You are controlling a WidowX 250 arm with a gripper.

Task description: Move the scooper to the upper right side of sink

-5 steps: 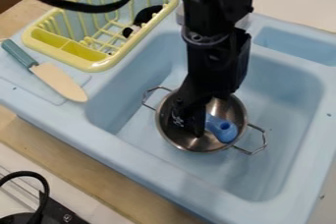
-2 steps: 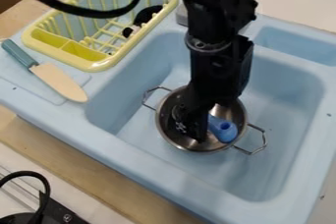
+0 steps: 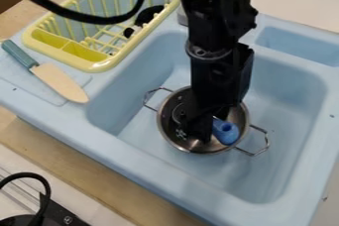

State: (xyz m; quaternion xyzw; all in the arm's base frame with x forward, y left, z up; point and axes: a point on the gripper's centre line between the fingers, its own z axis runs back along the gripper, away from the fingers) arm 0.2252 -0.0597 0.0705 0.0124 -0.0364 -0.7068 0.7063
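toy kitchen, light-blue sink (image 3: 265, 121), yellow dish rack (image 3: 99, 65), wooden counter (image 3: 83, 165), knife (image 3: 58, 81)

The fixed camera looks down at a slant from above the work surface, facing the gripper (image 3: 200, 138) just below mid-view, with the arm (image 3: 215, 27) coming in from the top edge. It stands near enough to take in the pot (image 3: 180, 145) around the gripper's lower end and the sink (image 3: 132, 155) around both. The sink lies turned, its front edge running diagonally beneath the gripper, from left to lower right. The dish rack (image 3: 102, 65) sits up and left of the gripper.
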